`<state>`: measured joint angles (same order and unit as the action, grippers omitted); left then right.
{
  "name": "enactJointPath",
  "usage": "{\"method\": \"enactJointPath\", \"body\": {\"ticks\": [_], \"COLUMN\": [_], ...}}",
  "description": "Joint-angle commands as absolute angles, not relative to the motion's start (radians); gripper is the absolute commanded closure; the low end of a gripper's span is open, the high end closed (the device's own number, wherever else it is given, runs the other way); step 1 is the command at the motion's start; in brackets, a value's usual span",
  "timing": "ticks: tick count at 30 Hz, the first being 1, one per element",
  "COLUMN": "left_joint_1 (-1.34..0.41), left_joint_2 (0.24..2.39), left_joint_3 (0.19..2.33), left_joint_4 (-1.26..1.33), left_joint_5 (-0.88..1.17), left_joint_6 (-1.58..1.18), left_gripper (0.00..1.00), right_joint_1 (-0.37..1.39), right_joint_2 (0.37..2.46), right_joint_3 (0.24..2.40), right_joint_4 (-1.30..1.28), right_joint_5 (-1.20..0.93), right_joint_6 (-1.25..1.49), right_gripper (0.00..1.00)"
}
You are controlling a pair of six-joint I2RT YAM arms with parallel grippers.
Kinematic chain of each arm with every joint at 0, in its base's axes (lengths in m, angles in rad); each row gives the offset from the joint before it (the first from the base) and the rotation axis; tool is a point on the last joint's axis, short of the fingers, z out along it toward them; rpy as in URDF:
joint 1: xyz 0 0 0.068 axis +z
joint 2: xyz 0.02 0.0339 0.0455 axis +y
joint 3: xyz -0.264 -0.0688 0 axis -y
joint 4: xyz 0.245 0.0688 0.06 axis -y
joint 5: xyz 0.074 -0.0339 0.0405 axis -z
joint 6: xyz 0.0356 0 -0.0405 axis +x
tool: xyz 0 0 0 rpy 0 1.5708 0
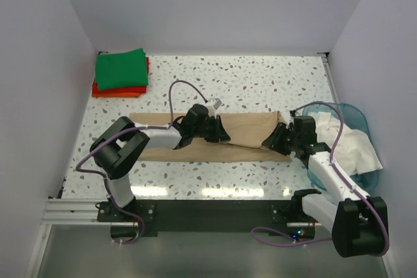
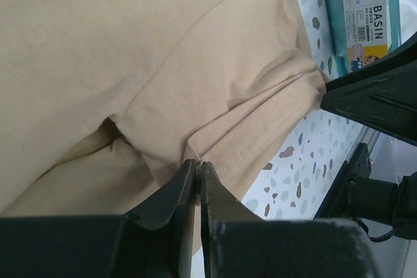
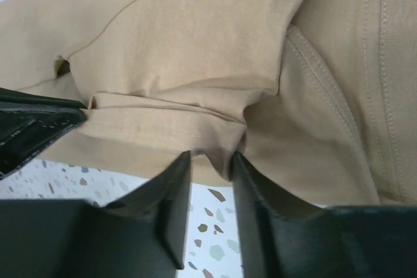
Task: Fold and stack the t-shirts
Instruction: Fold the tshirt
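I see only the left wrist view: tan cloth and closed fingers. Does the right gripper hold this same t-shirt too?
Observer: No firm hold. The right gripper has its jaws apart, with the hem of the tan t-shirt at their tips.
Operator: Where are the folded t-shirts?
Observer: At the far left corner of the table, a folded green t-shirt lies on a red-orange t-shirt.
Operator: Is any t-shirt not folded yet?
Observer: Yes, a white t-shirt lies crumpled in the blue tub on the right.
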<state>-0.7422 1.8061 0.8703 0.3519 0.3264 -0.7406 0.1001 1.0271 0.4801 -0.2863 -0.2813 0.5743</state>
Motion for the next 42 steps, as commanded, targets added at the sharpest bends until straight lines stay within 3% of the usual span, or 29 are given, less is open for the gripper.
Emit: {"method": "enactJointPath", "body": {"ticks": [1, 5, 15, 29, 34, 42], "left_joint_1": [-0.746, -0.746, -0.746, -0.729, -0.724, -0.721], "left_joint_2": [1.761, 1.759, 1.738, 1.750, 1.830, 1.902], "left_joint_3": [0.864, 0.871, 0.891, 1.052, 1.137, 1.095], "left_joint_4": [0.400, 0.393, 0.324, 0.137, 0.052, 0.061], "left_joint_5": [0.333, 0.341, 0.324, 0.196, 0.155, 0.144], "left_joint_6": [-0.735, -0.727, -0.704, -0.681, -0.663, -0.673], "left_gripper": [0.89, 0.80, 0.65, 0.66, 0.68, 0.76], "right_joint_1": [0.104, 0.104, 0.104, 0.222, 0.230, 0.229], "right_joint_2": [0.980, 0.966, 0.965, 1.210, 1.193, 1.144], "right_joint_3": [0.485, 0.511, 0.575, 0.614, 0.513, 0.515], "right_joint_4": [-0.294, -0.328, -0.391, -0.253, -0.247, -0.321], "right_joint_5": [-0.298, -0.296, -0.247, -0.164, -0.127, -0.095], "right_joint_6": [0.584, 0.580, 0.571, 0.626, 0.652, 0.661], "right_gripper": [0.58, 0.46, 0.44, 0.51, 0.53, 0.53]}}
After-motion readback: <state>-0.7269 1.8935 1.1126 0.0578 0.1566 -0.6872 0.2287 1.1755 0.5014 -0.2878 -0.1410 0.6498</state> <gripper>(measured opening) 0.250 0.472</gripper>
